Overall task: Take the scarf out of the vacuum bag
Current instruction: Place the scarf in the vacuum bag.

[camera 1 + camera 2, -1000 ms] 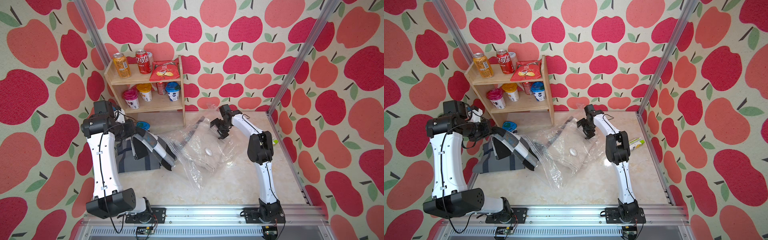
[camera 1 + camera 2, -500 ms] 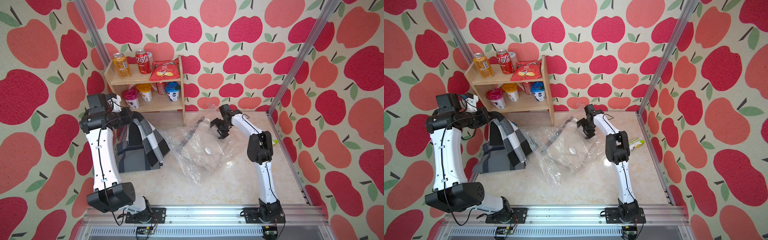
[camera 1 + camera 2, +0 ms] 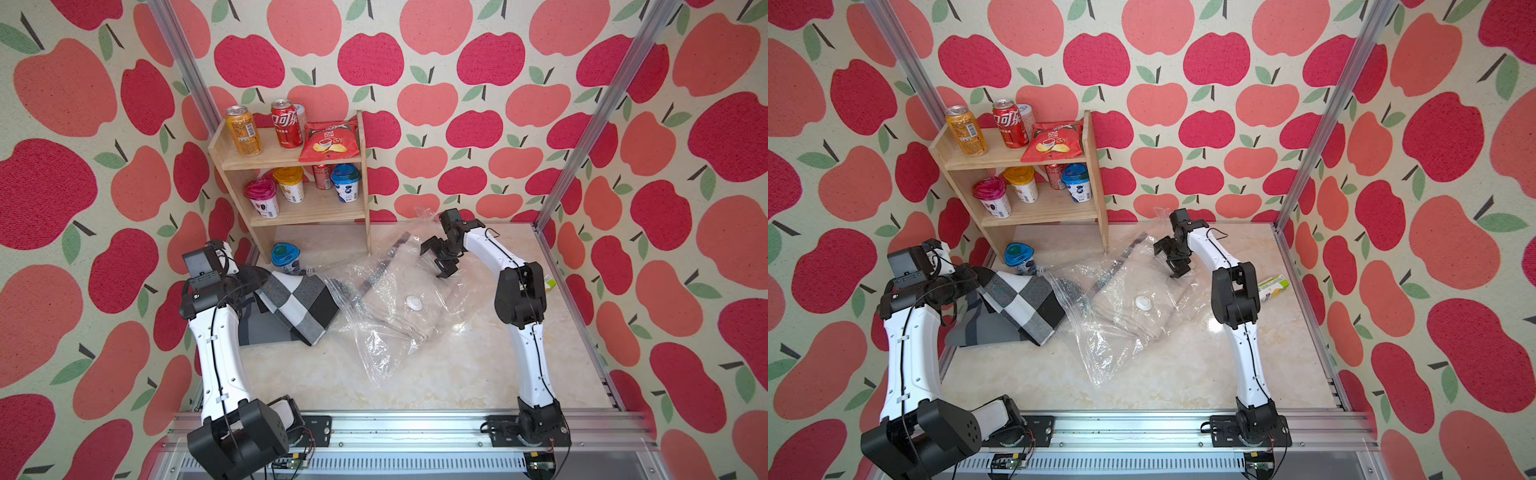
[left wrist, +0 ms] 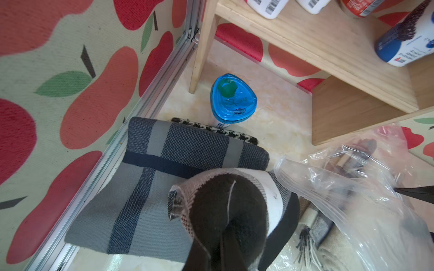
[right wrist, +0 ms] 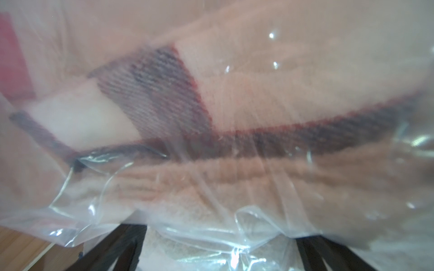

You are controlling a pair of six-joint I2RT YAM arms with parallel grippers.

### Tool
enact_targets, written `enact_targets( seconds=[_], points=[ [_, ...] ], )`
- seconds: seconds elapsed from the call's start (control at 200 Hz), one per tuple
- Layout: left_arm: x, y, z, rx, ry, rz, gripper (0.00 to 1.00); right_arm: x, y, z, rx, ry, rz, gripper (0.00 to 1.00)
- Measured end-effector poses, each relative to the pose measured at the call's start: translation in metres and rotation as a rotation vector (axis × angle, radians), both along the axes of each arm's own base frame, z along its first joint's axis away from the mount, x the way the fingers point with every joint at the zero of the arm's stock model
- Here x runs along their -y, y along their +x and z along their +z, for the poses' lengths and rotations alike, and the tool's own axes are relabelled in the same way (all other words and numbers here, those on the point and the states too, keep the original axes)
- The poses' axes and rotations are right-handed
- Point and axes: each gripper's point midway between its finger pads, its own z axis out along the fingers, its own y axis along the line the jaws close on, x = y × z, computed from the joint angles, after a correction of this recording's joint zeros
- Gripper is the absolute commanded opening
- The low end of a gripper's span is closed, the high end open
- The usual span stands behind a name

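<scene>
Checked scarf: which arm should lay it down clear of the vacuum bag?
Left. The left arm has its jaws shut on the checked scarf, which drapes beside the mouth of the vacuum bag, above the folded grey cloth. The right arm has open jaws over the bag's far end, holding nothing.

Tabletop (image 3: 415, 386): vacuum bag (image 3: 386, 345), shelf (image 3: 307, 212), cup (image 3: 284, 255)

I count on my tabletop (image 3: 457, 374): one shelf (image 3: 316, 212); four cans (image 3: 244, 131) (image 3: 286, 124) (image 3: 301, 112) (image 3: 322, 176); four lidded cups (image 3: 262, 199) (image 3: 290, 185) (image 3: 345, 183) (image 3: 284, 255); one crisp packet (image 3: 328, 143); one vacuum bag (image 3: 382, 353); three scarves: checked scarf (image 3: 301, 307), grey plaid scarf (image 3: 262, 334), beige scarf (image 3: 390, 316); one small carton (image 3: 549, 283).
</scene>
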Motion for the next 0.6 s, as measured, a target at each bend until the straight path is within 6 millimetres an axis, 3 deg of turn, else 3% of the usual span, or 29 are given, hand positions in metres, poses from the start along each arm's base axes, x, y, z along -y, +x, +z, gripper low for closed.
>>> enact_targets(
  seconds=[0.215, 0.46, 0.525, 0.6],
  points=[
    [-0.007, 0.019, 0.014, 0.062, 0.043, -0.030, 0.00, 0.000, 0.000, -0.001, -0.005, 0.011, 0.003, 1.00],
    [-0.025, 0.009, 0.068, 0.203, 0.245, 0.041, 0.00, 0.001, -0.001, -0.002, -0.004, 0.020, 0.006, 1.00],
    [-0.034, 0.007, 0.066, 0.218, 0.267, 0.086, 0.00, 0.001, -0.001, -0.002, -0.003, 0.023, 0.006, 1.00],
    [-0.048, 0.001, 0.045, 0.183, 0.257, 0.143, 0.00, 0.001, -0.001, -0.002, -0.002, 0.030, 0.009, 1.00]
  ],
)
